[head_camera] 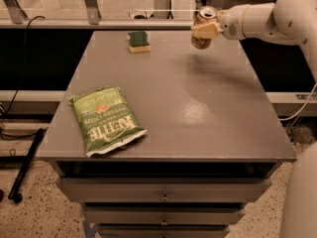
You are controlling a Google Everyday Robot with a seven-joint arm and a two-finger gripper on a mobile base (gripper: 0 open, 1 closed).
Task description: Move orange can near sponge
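Note:
The orange can [200,39] is held upright in my gripper [205,30], a little above the grey tabletop [198,103] near its far edge, right of centre. The gripper is shut on the can; the white arm reaches in from the upper right. The sponge [139,41], dark green on top with a pale yellow base, lies on the table near the far edge, to the left of the can, about a hand's width or more away.
A green chip bag [107,120] lies flat at the table's front left. Drawers [163,195] sit below the tabletop. A rail and posts [89,4] run behind the table's far edge. A black cable and pole [25,162] lie on the floor at left.

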